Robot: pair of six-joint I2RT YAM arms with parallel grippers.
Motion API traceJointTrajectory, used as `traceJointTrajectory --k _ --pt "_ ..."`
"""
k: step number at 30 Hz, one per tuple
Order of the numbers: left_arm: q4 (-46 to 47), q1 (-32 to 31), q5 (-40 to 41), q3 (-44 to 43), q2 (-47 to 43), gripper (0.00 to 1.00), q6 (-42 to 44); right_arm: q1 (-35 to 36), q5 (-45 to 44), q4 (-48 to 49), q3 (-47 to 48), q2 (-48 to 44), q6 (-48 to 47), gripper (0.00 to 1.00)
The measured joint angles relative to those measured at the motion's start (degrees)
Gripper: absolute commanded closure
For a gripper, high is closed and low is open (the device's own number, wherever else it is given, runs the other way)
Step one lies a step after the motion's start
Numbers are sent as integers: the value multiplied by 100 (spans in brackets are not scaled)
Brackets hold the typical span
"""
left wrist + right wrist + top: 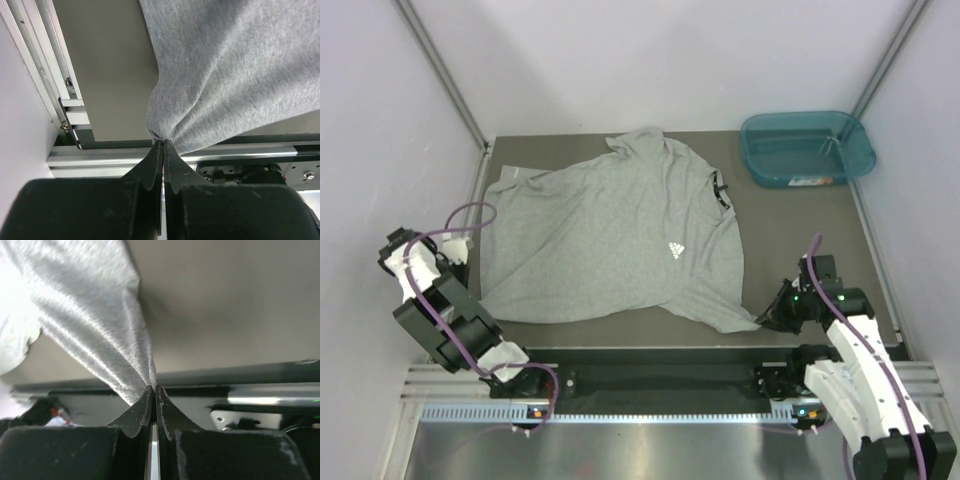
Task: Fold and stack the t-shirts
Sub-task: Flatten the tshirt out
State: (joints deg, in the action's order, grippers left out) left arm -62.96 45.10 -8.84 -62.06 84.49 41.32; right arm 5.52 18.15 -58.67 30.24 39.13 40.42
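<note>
As I look down from above, the t-shirt (610,235) lies spread on the tabletop (800,230), logo up, between my arms. My left hand (475,292) is at its near left corner and my right hand (768,316) at its near right corner. At my left wrist, the left hand (163,142) is pressed together on a bunched fold of grey cloth that fans away from it. At my right wrist, the right hand (153,386) pinches a drawn-out tail of the shirt.
</note>
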Motion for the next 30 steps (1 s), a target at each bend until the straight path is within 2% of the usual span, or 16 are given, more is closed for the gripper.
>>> traceJointTrajectory --k 5,6,7,9,11,14,17,18,20,21,22,26,30 --pt "286 2 26 79 -2 99 -31 0 -492 398 68 531 -186 100" --pt "345 2 -9 79 -2 91 -52 0 -520 494 70 645 -186 100" --pt "389 2 -61 72 -2 64 -66 0 -533 610 96 787 -181 100" --pt "442 2 -221 31 -2 40 -81 0 -551 874 188 1097 -168 100" --pt "533 -17 -437 -11 -26 23 -125 0 -557 1276 289 1453 -151 100" --pt "640 -199 -691 -136 -120 20 -282 0 -577 1902 372 1965 -85 100" --pt "697 -732 -778 -483 -168 25 -540 0 -619 2437 468 2524 22 100" --pt "756 -994 -802 -619 -186 33 -614 0 -627 2623 520 2747 57 100" --pt "898 -1613 -804 -820 -258 43 -789 0 -651 2959 623 3147 146 100" --pt "1036 -2065 -850 -887 -330 48 -898 0 -658 3106 675 3316 197 100" --pt "1204 -2599 -914 -911 -411 49 -1040 0 -671 3220 721 3442 234 100" --pt "1825 -5158 -1001 -933 -568 50 -1467 2 -678 3698 1010 4135 463 100" --pt "2159 -7672 -1005 -1023 -164 51 -1657 2 -697 4026 1222 4566 673 100"
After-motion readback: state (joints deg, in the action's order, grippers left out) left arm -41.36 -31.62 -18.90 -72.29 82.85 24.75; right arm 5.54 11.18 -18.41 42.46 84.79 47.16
